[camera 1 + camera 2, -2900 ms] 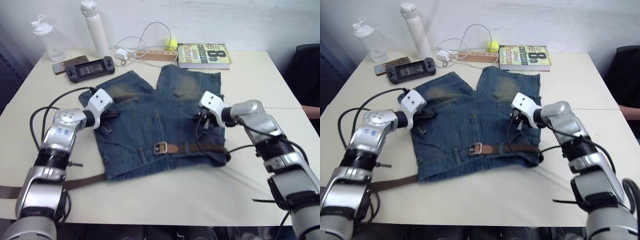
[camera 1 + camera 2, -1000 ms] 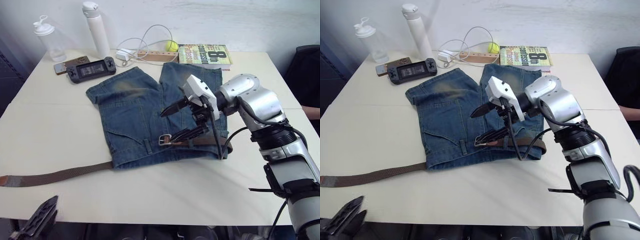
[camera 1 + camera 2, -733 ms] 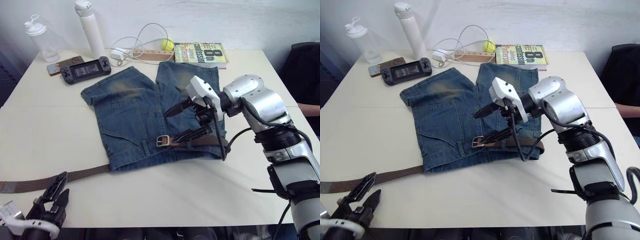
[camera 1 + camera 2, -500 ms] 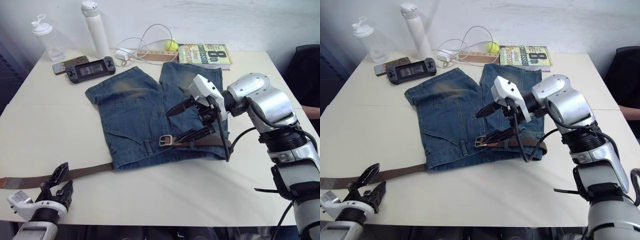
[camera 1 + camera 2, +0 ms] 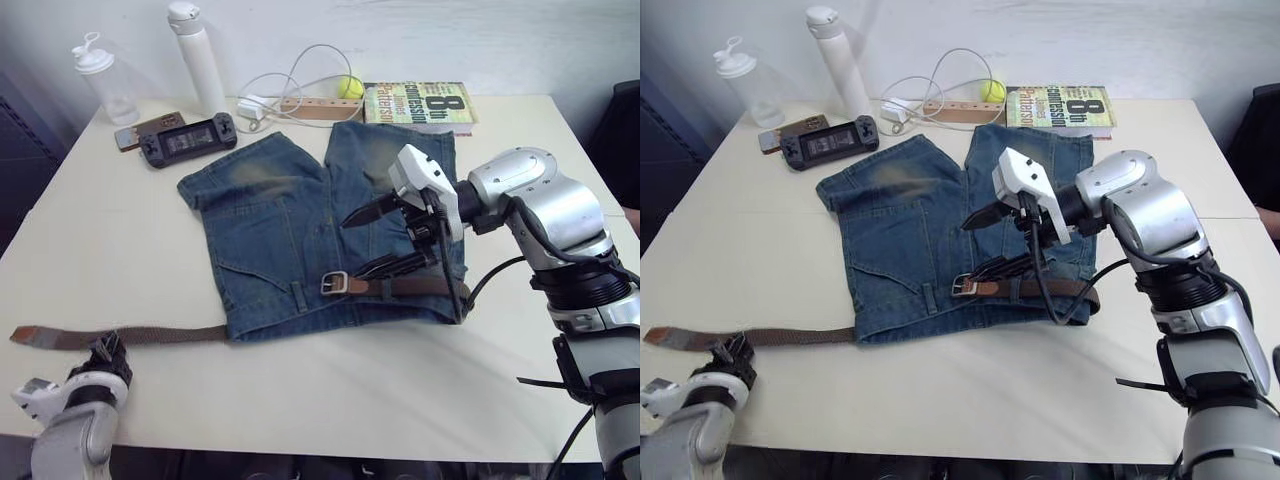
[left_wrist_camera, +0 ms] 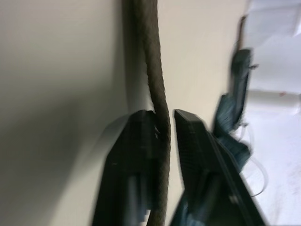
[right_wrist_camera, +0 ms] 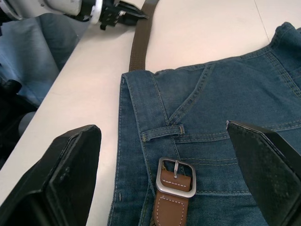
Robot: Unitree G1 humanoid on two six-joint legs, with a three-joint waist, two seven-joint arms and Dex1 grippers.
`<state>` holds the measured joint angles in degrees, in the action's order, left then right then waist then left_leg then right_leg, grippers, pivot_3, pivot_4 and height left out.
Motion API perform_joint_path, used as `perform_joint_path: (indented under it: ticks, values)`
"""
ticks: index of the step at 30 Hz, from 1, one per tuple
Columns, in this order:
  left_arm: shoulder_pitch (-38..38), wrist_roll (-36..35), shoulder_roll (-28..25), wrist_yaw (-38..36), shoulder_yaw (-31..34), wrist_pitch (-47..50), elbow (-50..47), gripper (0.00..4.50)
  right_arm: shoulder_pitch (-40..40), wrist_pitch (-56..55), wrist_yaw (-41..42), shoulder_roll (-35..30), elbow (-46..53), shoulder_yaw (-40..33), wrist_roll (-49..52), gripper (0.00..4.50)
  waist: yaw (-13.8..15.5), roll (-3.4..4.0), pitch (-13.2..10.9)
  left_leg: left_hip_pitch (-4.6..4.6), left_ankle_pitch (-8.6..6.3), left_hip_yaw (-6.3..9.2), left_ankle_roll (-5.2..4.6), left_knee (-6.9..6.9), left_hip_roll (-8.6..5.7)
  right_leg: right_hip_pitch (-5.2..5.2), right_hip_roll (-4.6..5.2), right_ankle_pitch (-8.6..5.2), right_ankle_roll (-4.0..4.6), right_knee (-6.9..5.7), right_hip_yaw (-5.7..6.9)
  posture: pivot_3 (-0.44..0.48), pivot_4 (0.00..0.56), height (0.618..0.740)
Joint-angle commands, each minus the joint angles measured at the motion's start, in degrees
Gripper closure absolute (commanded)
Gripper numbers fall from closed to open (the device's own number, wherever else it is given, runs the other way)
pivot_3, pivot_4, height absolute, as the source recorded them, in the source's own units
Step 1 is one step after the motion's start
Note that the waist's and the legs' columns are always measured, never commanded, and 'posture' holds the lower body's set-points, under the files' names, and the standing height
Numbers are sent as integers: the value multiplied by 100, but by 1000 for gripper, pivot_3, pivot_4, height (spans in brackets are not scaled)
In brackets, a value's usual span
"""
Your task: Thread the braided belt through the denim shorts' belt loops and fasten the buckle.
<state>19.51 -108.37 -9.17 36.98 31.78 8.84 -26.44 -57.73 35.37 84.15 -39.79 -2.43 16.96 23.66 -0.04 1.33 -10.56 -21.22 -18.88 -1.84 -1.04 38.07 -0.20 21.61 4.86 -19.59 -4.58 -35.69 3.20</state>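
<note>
While the denim shorts lie flat mid-table, the braided belt trails off their left edge, buckle on the waistband. Right gripper hovers above, fingers wide, holding nothing. Left gripper seemingly pinches the strap (blurry). Book reads "8th".

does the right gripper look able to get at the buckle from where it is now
Probably yes. The right gripper hangs open just above the shorts, over the buckle, which lies exposed on the waistband.
</note>
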Motion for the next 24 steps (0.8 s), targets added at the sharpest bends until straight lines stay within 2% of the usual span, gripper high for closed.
perform_joint_path:
  ticks: [1, 5, 9, 11, 12, 14, 15, 16, 17, 18, 19, 21, 24]
  values:
    - [-885, 1175, -621, -235, 69, -139, 190, 4465, 71, 181, -299, -141, 429, -416, 93, 0, 3, -26, -11, -1, 0, 3, 1, 2, 2, -1, -3, 0, 0, 0, 4, 0, 150, 735]
    - [-1292, 2499, -1498, -381, -295, 273, 256, 4465, 235, 419, -481, -282, 733, -625, 213, 0, -12, -80, -15, -3, 1, 6, 5, 11, 7, -6, -9, 1, 0, -1, 4, 0, 150, 735]
    - [-1691, 3946, -2719, -845, -999, 924, 135, 4465, 404, 617, -654, -392, 1029, -792, 295, 0, -33, -132, -7, -3, 0, 6, 5, 13, 7, -7, -9, 2, -2, -12, 3, 0, 150, 735]
    - [-1954, 5026, -3565, -1307, -1623, 1203, -5, 4465, 482, 727, -761, -438, 1164, -879, 339, 0, -33, -132, -7, -3, 0, 5, 6, 12, 7, -8, -9, 2, -3, -19, 3, 0, 150, 735]
    - [-2050, 5389, -3812, -1499, -1833, 1262, -47, 4465, 505, 772, -804, -447, 1209, -908, 355, 0, -27, -134, -7, -1, 0, 5, 6, 12, 7, -7, -9, 3, -4, -20, 1, 0, 150, 735]
    - [-2382, 6744, -4693, -2166, -2769, 1318, -212, 4465, 573, 860, -904, -478, 1323, -983, 378, 0, -23, -133, -7, -1, -2, 6, 10, 9, 7, -5, -10, 3, -4, -23, 3, 0, 150, 735]
    - [-2555, 7834, -5221, -2687, -3391, 1114, -305, 4465, 605, 908, -957, -492, 1379, -1016, 390, 0, -26, -140, -11, -1, -2, 5, 11, 4, 5, -5, -9, 3, -4, -26, 0, 0, 150, 735]
    - [-2744, 9403, -5760, -3403, -4110, 540, -307, 4465, 636, 954, -1015, -508, 1439, -1043, 412, 0, -25, -139, -11, -3, -5, 6, 16, 2, 6, -3, -11, 3, -4, -22, 2, 0, 150, 735]
    - [-2869, 10393, -6061, -3890, -4554, 107, -270, 4465, 655, 994, -1061, -517, 1483, -1058, 438, 0, -24, -139, -11, -2, -6, 4, 15, -3, 2, -2, -8, 3, -4, -25, 0, 0, 150, 735]
    - [-2956, 10962, -6222, -4169, -4820, -154, -234, 4465, 667, 1020, -1093, -522, 1514, -1068, 456, 0, -24, -139, -12, -4, -6, 3, 16, -3, 2, -1, -10, 3, -4, -23, 0, 0, 150, 735]
    - [-3030, 11242, -6266, -4279, -4981, -330, -118, 4465, 679, 1046, -1125, -522, 1555, -1073, 466, 0, -23, -138, -12, -6, -6, 3, 16, -7, 1, 0, -10, 3, -4, -21, 2, 0, 150, 735]
    - [-3136, 11367, -6230, -4396, -5117, -454, 69, 4465, 715, 1083, -1182, -525, 1635, -1087, 484, 0, -23, -124, -12, -6, -7, -17, 17, -19, -3, 8, -22, 3, -4, -16, -4, 0, 150, 735]
    - [-3224, 11608, -5993, -4791, -5000, -728, 431, 4465, 756, 1037, -1342, -501, 1743, -998, 400, 0, -39, -124, -14, -20, -7, -42, 21, -30, 19, 50, -31, 3, -5, -27, -25, 0, 150, 735]
